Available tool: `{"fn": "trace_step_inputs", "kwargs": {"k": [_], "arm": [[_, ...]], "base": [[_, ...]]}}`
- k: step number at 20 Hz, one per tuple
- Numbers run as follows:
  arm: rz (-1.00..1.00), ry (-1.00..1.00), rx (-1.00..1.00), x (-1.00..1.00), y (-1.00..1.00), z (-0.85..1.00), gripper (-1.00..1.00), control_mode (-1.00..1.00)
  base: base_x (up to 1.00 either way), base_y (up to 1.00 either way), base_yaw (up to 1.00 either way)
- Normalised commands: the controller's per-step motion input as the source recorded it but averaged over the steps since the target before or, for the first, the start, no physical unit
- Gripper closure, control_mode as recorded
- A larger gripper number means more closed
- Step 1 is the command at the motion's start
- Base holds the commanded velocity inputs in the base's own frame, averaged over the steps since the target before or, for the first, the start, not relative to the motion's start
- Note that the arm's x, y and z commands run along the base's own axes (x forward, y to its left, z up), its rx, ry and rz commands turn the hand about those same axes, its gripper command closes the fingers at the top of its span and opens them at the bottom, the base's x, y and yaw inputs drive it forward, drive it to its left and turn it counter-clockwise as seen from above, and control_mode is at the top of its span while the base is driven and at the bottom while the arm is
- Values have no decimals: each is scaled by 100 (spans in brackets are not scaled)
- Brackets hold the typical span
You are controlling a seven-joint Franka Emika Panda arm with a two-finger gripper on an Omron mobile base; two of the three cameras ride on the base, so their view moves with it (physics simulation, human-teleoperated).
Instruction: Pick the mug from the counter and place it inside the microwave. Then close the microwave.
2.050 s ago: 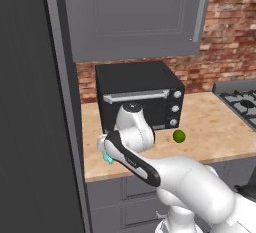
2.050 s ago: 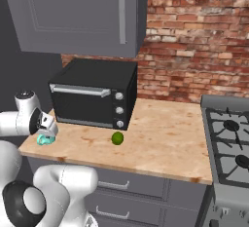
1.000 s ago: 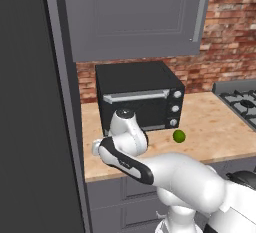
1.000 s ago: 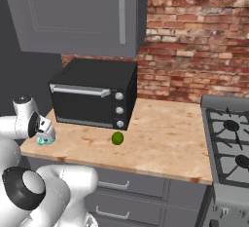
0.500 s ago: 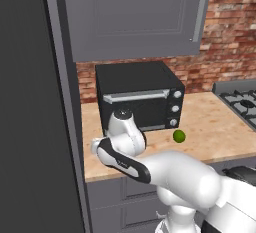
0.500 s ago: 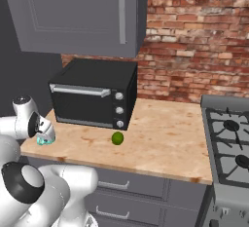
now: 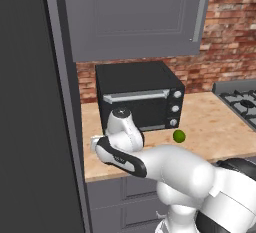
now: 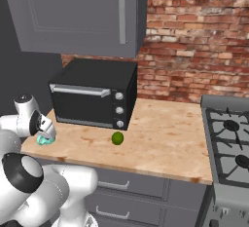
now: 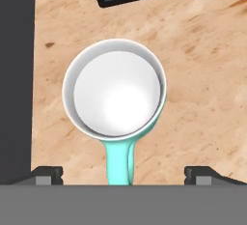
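Teal mug (image 9: 116, 98) dead ahead of the gripper (image 9: 123, 173) in the hand view, upright on the wooden counter (image 9: 202, 74), white mouth facing the camera, handle running straight back toward the hand and landing between the two finger tips (image 9: 47, 173). Jaws spread wide, either side of the handle, gripping nothing. Left to right in the right base view: wrist bent down over the counter's left end, mug (image 8: 44, 141) just under the hand, black oven (image 8: 95, 94) behind it, lime (image 8: 117, 138) well apart to the right. Likely called for next: a short descent, then a close on rim or handle.
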Motion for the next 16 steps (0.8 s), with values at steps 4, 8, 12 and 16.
{"fn": "trace_step_inputs", "kwargs": {"k": [4, 8, 12, 16], "arm": [[0, 0, 0, 0, 0, 0, -100, -100], [0, 0, 0, -3, 0, -3, -100, -100], [0, 0, 0, -2, 0, -7, -100, -100], [0, 0, 0, 0, 0, -17, -100, -100]], "base": [[0, 0, 0], [0, 0, 0], [0, 0, 0], [0, 0, 0]]}}
